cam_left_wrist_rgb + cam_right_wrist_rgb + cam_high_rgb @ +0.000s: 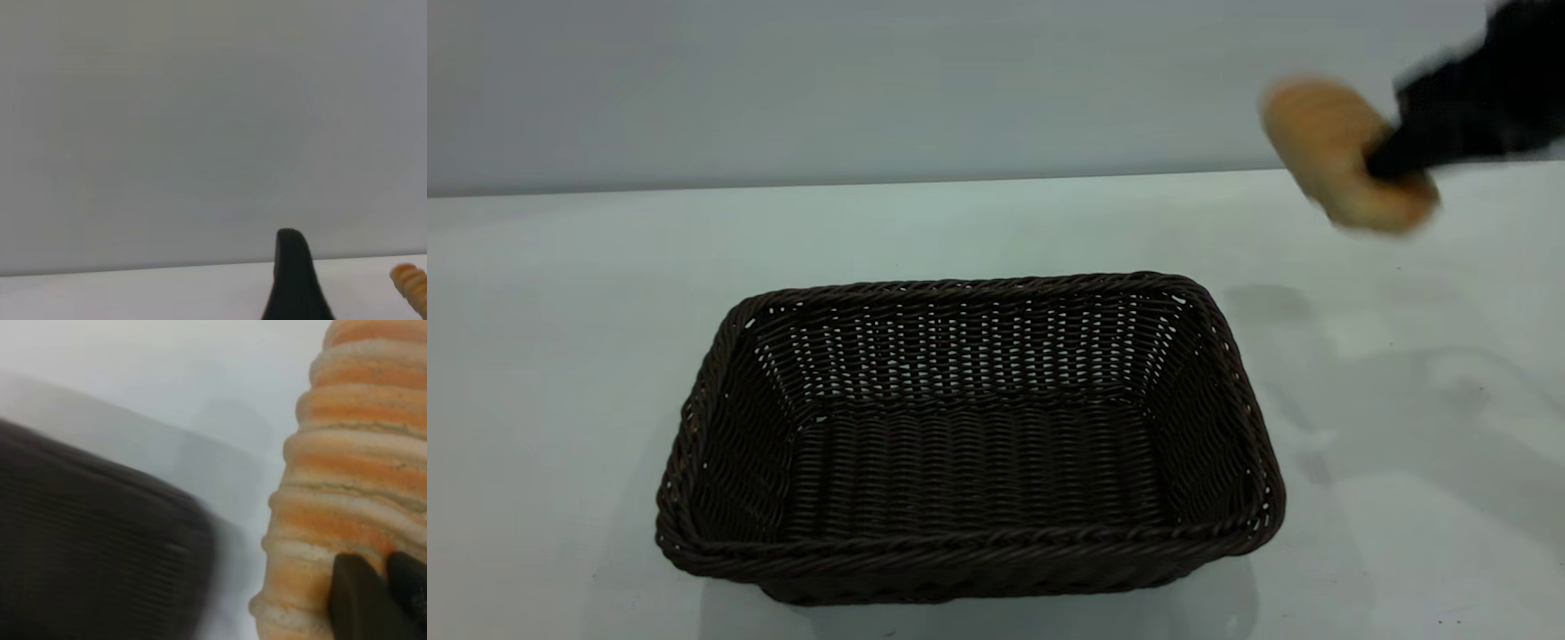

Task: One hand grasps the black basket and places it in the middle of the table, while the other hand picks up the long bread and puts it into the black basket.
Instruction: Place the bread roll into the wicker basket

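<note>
The black basket stands empty in the middle of the white table, its long side facing me. High above the table's far right, my right gripper is shut on the long bread, which hangs in the air beyond the basket's right end. In the right wrist view the ridged orange and cream bread fills one side, with the black fingertips pressed on it and the basket on the other side. My left gripper shows only as a black tip, with the bread far off.
A plain grey wall rises behind the table's far edge. Bare tabletop lies on all sides of the basket.
</note>
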Motion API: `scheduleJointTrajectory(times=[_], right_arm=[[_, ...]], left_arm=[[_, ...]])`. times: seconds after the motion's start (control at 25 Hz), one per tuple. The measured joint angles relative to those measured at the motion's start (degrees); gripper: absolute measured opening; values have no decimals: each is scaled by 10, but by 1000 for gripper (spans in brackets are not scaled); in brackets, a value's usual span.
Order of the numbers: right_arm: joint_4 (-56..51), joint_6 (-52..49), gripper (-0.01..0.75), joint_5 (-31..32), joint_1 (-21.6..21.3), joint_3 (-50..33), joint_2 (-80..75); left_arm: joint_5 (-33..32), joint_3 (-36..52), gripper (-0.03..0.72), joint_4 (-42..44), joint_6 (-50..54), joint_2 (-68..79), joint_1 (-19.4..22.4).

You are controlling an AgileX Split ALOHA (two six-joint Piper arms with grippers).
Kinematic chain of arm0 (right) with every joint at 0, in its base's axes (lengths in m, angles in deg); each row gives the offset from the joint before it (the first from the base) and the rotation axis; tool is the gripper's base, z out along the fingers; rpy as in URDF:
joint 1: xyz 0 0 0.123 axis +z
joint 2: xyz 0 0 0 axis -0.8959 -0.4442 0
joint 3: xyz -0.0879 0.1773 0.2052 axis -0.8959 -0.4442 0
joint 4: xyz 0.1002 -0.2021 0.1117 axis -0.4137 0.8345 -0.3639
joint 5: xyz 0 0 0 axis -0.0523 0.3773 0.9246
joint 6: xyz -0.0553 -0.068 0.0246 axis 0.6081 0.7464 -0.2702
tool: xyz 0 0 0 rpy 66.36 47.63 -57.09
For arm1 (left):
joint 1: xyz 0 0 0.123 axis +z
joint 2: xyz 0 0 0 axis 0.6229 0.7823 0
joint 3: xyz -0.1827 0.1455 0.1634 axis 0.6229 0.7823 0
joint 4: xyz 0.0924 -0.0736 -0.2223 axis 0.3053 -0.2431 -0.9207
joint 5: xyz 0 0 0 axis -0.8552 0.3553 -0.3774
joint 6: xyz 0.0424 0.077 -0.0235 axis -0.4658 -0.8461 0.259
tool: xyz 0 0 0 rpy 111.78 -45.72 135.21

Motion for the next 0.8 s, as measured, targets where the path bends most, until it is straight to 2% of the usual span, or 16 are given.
scheduleJointTrajectory(times=[0.08, 0.2, 0.32, 0.44, 0.56, 0.8], right_arm=[[0, 1, 22, 60, 29, 10, 21], [-1, 7, 22, 112, 105, 18, 28], [0, 16, 22, 101, 194, 18, 21], [-1, 22, 22, 67, 249, 18, -4], [-11, 32, 22, 47, 266, 18, -43], [-62, 83, 22, 31, 266, 18, -113]], left_arm=[[1, 0, 550, 0, 0, 0, 0], [1, 0, 550, -2, -1, 0, 0], [1, 0, 550, -2, -1, 0, 0], [1, 0, 550, -2, -1, 0, 0], [1, 0, 550, -2, -1, 0, 0], [1, 0, 550, -2, -1, 0, 0]])
